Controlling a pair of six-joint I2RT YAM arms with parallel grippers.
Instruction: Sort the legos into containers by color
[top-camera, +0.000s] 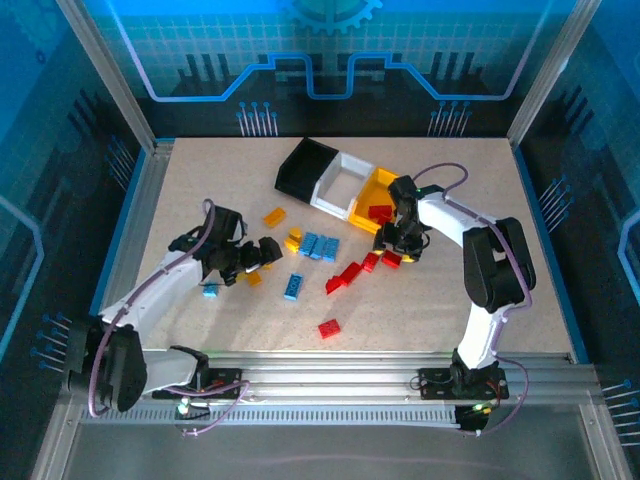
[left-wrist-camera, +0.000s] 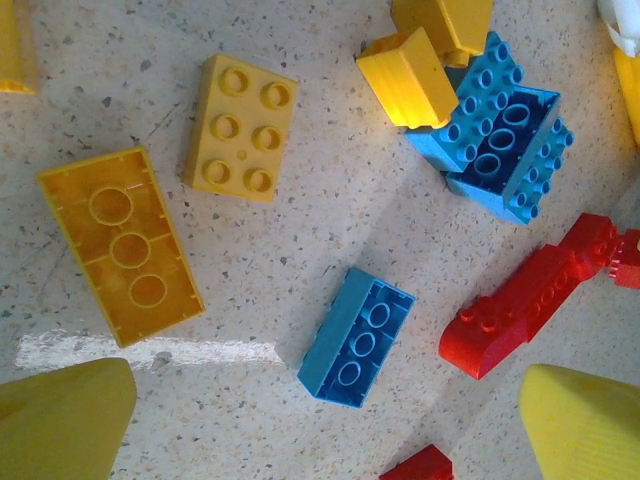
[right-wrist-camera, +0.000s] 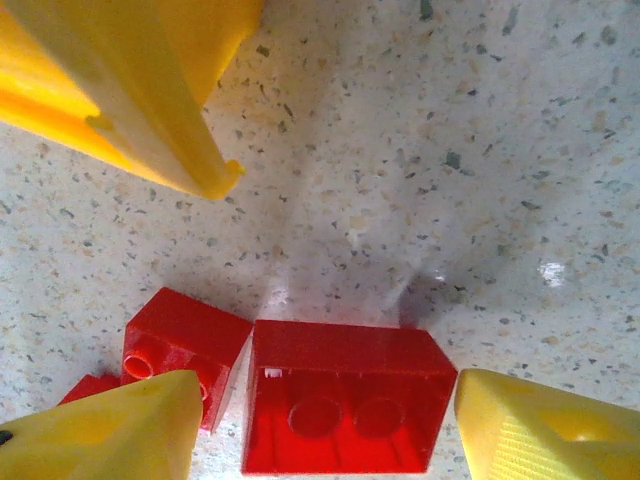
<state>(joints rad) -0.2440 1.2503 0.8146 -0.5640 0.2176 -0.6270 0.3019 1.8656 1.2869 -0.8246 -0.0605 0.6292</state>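
Observation:
Legos lie scattered mid-table. In the right wrist view, my right gripper (right-wrist-camera: 325, 430) is open, its yellow fingers either side of an overturned red brick (right-wrist-camera: 345, 400), with small gaps showing; a second red brick (right-wrist-camera: 180, 345) lies by the left finger. From above, the right gripper (top-camera: 395, 252) is just in front of the yellow container (top-camera: 366, 193), which holds red bricks. The white container (top-camera: 340, 180) and black container (top-camera: 303, 165) adjoin it. My left gripper (left-wrist-camera: 325, 430) is open above an overturned blue brick (left-wrist-camera: 356, 336).
Around the left gripper (top-camera: 250, 262) lie yellow bricks (left-wrist-camera: 240, 127), a blue cluster (left-wrist-camera: 500, 140) and a red piece (left-wrist-camera: 535, 295). A lone red brick (top-camera: 329, 328) sits nearer the front rail. A corner of the yellow container (right-wrist-camera: 130, 90) is beside the right gripper.

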